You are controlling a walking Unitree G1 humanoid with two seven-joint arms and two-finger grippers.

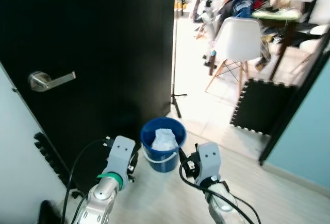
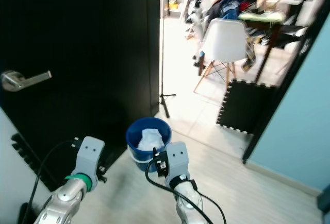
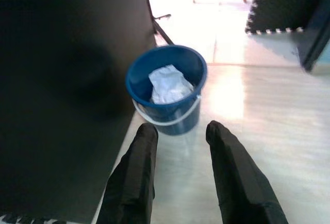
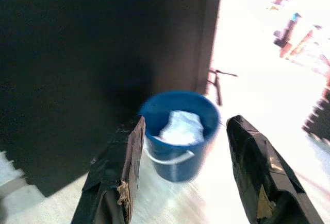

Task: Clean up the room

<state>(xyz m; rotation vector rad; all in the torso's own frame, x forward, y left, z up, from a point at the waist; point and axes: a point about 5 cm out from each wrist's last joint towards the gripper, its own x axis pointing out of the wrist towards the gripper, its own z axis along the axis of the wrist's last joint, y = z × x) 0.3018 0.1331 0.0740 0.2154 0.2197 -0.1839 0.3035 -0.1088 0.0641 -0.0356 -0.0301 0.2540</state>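
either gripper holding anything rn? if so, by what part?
Nothing held. Left gripper and right gripper are both open and empty, short of the blue bucket on the floor; its white handle is untouched.

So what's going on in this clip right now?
The robot stands facing a round blue plastic bucket on the pale floor beside an open black door. Crumpled white material sits inside the bucket. Both arms are raised toward it: the left tool and the right tool are open and hold nothing, short of the bucket. A white chair stands in the room beyond.
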